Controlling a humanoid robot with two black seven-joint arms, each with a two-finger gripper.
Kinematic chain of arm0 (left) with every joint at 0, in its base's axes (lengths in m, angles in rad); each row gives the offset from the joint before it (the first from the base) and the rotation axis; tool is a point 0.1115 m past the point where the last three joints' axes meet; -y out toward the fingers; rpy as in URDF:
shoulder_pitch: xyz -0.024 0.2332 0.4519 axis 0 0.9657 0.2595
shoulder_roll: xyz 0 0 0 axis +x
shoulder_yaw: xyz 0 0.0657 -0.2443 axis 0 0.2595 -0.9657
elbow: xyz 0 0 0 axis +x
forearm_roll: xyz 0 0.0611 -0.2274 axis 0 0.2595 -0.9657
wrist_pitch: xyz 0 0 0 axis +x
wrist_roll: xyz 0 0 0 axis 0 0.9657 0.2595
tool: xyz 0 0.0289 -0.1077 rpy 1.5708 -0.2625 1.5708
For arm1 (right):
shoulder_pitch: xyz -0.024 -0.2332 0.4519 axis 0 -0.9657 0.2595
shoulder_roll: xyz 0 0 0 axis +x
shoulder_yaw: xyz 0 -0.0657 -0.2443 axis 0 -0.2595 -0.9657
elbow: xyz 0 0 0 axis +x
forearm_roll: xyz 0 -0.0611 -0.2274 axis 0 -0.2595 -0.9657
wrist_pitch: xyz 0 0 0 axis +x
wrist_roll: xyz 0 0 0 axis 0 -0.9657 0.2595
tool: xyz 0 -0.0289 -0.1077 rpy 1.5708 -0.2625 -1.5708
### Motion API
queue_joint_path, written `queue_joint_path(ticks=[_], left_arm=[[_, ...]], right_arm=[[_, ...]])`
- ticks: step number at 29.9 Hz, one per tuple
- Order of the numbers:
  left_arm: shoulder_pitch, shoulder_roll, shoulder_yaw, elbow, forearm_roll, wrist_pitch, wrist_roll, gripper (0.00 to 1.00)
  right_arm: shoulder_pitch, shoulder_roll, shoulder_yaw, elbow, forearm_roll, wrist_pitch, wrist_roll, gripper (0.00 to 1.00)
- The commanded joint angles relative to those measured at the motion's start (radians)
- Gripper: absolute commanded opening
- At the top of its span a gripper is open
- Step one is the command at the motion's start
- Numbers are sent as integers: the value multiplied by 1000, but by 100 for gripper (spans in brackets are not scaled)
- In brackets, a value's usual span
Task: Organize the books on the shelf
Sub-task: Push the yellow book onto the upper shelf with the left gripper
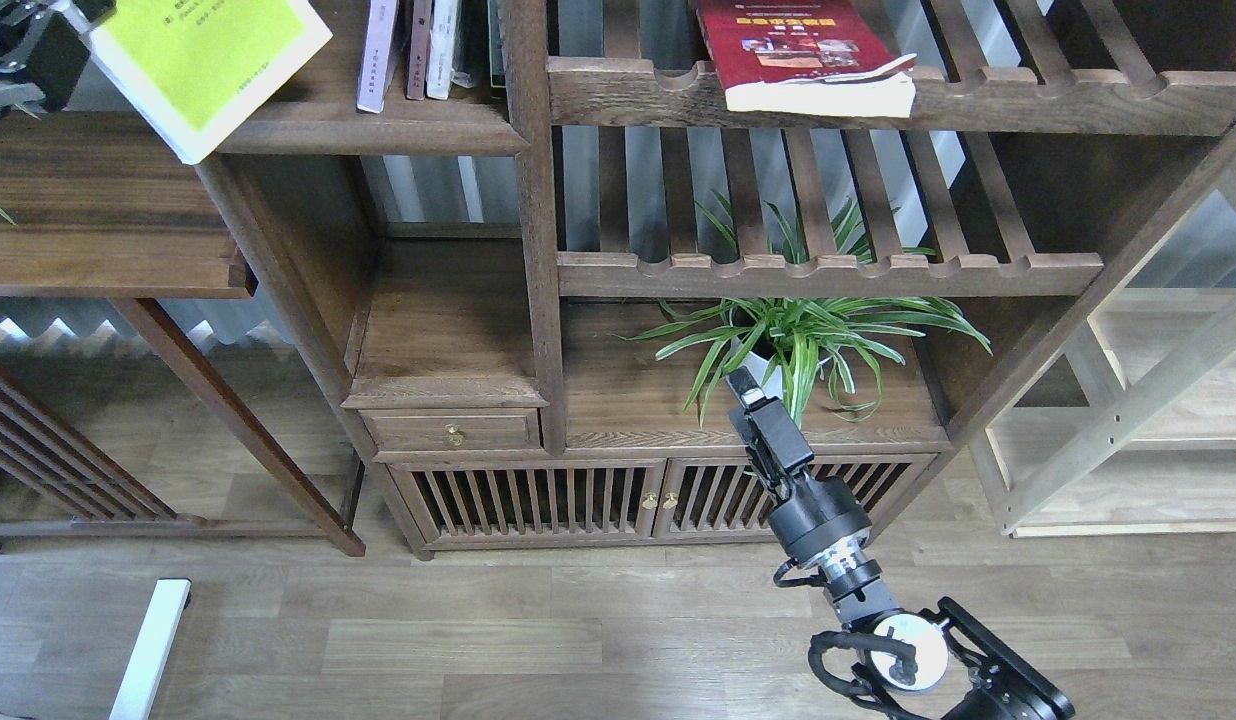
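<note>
Gripping the yellow-green book (213, 62) tilted, left jaws (53, 35) sit top-left; right jaws (746, 385) raised, state unclear.

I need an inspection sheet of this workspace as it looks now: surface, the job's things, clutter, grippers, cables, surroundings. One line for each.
Surface: dark-brown shelf board at upper left, with a rounded front lip.
Job's things: yellow-green book tilted, held at the shelf's left end, its lower corner overhanging the lip; dark red book lying flat on the slatted rack, pages towards the camera.
Clutter: narrow upright volumes standing on the shelf; potted plant on the cabinet top.
Grippers: left gripper at the yellow-green book's edge, mostly cut off by the frame; right gripper low, in front of the plant, holding nothing.
Cables: black cable looped at the right arm's wrist.
Surroundings: wooden floor; pale shelving unit at right.
</note>
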Motion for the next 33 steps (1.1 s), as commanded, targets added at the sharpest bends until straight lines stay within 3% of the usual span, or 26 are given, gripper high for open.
queue_joint_path(ticks=[1, 18, 33], left_arm=[[-55, -1, 51, 21, 0, 27, 0, 1], [-285, -1, 291, 152, 2, 146, 0, 1], [-457, -36, 420, 297, 17, 149, 0, 1]], right_arm=[[-10, -1, 2, 5, 0, 0, 1, 99], [-24, -3, 8, 19, 0, 0, 4, 99], [-58, -9, 25, 31, 0, 0, 6, 99]])
